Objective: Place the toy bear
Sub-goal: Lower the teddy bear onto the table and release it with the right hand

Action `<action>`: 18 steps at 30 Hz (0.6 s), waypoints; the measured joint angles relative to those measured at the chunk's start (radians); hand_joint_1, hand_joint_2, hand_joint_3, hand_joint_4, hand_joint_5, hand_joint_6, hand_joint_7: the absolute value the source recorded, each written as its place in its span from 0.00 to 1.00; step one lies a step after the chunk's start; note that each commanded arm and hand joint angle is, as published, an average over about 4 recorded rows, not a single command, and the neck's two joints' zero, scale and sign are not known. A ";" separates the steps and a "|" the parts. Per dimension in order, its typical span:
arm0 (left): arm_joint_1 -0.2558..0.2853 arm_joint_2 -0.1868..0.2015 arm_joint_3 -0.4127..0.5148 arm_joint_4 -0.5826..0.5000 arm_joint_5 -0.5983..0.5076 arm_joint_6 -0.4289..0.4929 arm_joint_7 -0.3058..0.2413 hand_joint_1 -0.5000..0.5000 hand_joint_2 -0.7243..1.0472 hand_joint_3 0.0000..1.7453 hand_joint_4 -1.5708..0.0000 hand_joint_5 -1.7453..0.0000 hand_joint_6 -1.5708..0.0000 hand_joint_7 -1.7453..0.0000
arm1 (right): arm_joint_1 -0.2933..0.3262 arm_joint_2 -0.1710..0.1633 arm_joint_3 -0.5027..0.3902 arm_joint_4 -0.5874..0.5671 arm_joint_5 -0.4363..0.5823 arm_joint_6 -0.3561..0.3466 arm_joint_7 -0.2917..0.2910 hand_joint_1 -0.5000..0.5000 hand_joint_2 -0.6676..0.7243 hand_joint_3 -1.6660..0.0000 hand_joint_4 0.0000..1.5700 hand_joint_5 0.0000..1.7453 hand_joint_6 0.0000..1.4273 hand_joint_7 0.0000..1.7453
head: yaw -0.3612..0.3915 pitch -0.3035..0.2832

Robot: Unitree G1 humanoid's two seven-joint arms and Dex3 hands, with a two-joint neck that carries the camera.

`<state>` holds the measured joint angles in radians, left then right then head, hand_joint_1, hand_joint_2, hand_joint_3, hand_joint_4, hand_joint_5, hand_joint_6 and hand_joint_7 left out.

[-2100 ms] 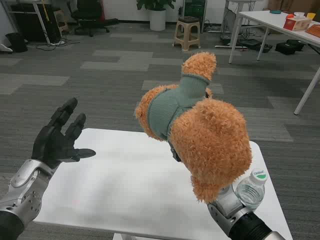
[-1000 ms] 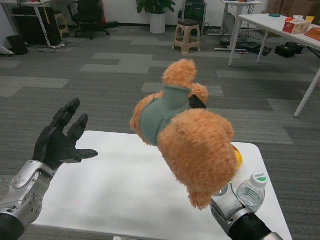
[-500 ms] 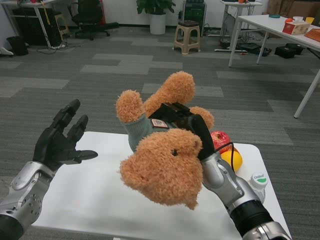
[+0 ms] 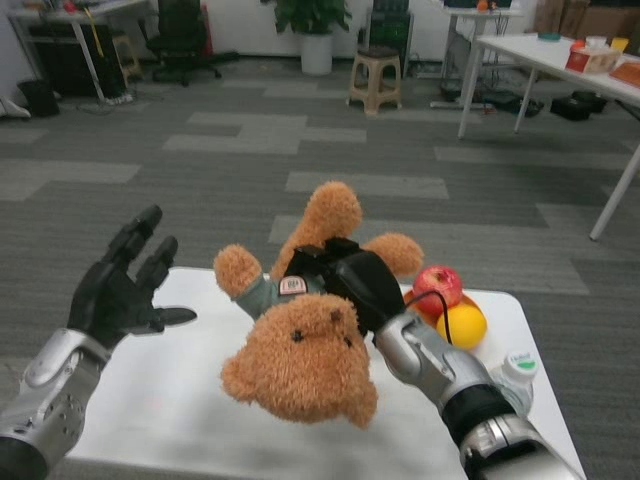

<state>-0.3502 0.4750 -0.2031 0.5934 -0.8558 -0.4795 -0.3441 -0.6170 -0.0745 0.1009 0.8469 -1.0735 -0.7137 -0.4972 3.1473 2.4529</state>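
A fluffy orange-brown toy bear (image 4: 300, 345) in a grey-green sweater lies low over the middle of the white table (image 4: 185, 400), head toward me, legs pointing away. My right hand (image 4: 345, 280) grips its body from above, over the sweater. Whether the bear touches the tabletop I cannot tell. My left hand (image 4: 120, 290) is raised over the table's left edge, fingers spread, holding nothing.
A red apple (image 4: 437, 285) and an orange (image 4: 460, 325) sit at the table's right side behind my right forearm. A water bottle (image 4: 512, 375) with a green-white cap stands near the right edge. Grey carpet, a stool and other tables lie beyond.
My right hand has turned the bear over and brought it down and leftward from high in the air to just above the table. The left hand has stayed put. The camera tilted up slightly.
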 measured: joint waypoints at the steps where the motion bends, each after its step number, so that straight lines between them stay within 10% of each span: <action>1: 0.000 0.000 0.000 0.000 0.000 0.000 0.000 0.29 0.55 0.05 1.00 1.00 1.00 0.88 | -0.020 0.003 0.009 0.043 0.000 0.017 0.006 0.00 0.05 0.48 0.38 0.94 0.78 0.88 | -0.003 -0.001; 18: 0.000 -0.001 -0.005 0.001 0.000 0.000 0.000 0.29 0.56 0.05 1.00 1.00 1.00 0.88 | -0.125 0.029 0.260 0.323 0.007 0.263 0.054 0.00 0.05 0.60 0.07 0.87 0.45 0.89 | -0.019 -0.001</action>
<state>-0.3504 0.4742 -0.2077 0.5945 -0.8558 -0.4795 -0.3442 -0.7421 -0.0451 0.3611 1.1699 -1.0665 -0.4507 -0.4435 3.1286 2.4518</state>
